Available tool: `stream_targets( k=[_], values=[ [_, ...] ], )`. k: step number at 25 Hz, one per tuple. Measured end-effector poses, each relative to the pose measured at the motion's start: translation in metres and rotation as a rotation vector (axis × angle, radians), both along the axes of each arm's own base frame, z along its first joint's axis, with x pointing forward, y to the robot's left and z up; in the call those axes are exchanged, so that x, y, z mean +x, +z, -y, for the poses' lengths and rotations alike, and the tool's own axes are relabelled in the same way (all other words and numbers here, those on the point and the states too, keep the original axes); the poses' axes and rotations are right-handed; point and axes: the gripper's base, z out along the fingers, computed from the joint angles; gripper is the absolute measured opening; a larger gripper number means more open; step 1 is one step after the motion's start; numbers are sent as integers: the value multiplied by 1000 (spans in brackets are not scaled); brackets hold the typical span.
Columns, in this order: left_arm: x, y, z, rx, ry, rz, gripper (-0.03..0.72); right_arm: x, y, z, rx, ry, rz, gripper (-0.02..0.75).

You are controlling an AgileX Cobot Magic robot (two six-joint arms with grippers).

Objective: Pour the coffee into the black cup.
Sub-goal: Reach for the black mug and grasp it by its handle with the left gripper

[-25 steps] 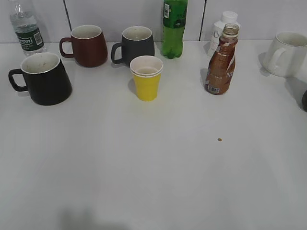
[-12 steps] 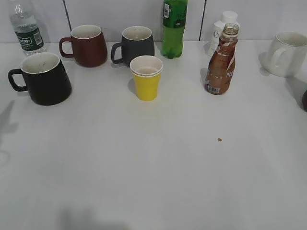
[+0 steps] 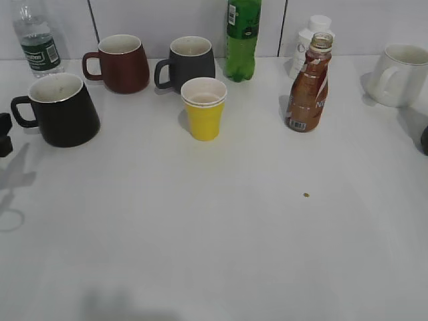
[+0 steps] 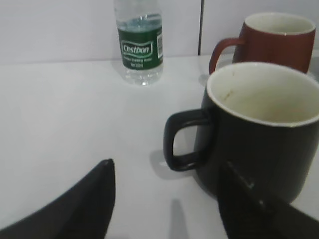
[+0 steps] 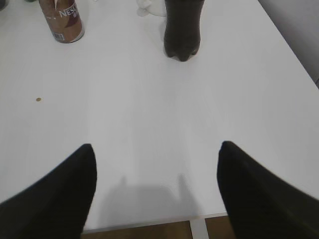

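My left gripper (image 4: pixel 167 199) is spread wide, low over the table (image 3: pixel 214 234), w/ the black cup (image 4: pixel 259 129) just ahead, handle facing me; nothing held. Right gripper (image 5: pixel 155 184) also spread, empty, over bare table. Coffee bottle (image 3: pixel 309 83) stands upright, cap off, far right-center, well apart from the cup (image 3: pixel 63 109) at far left.

We see a white table (image 3: pixel 214 254) carrying 4 mugs: black cup (image 3: pixel 62 109), maroon mug (image 3: pixel 122 63), dark grey mug (image 3: pixel 189 63), white mug (image 3: pixel 400 75); also a yellow paper cup (image 3: pixel 204 108), coffee bottle (image 3: pixel 309 85), green soda bottle (image 3: pixel 242 39), water bottle (image 3: pixel 37 39) and a small brown speck (image 3: pixel 306 195)
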Motion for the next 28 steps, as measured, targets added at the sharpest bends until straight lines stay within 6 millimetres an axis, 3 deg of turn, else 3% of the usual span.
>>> stream_targets(
  k=[7, 28],
  values=[
    [12, -18, -3, -17, 45, -15, 491, 0, 0, 0, 0, 0, 0, 588],
    [59, -37, -3, -20, 54, 11, 491, 0, 0, 0, 0, 0, 0, 588]
  ],
)
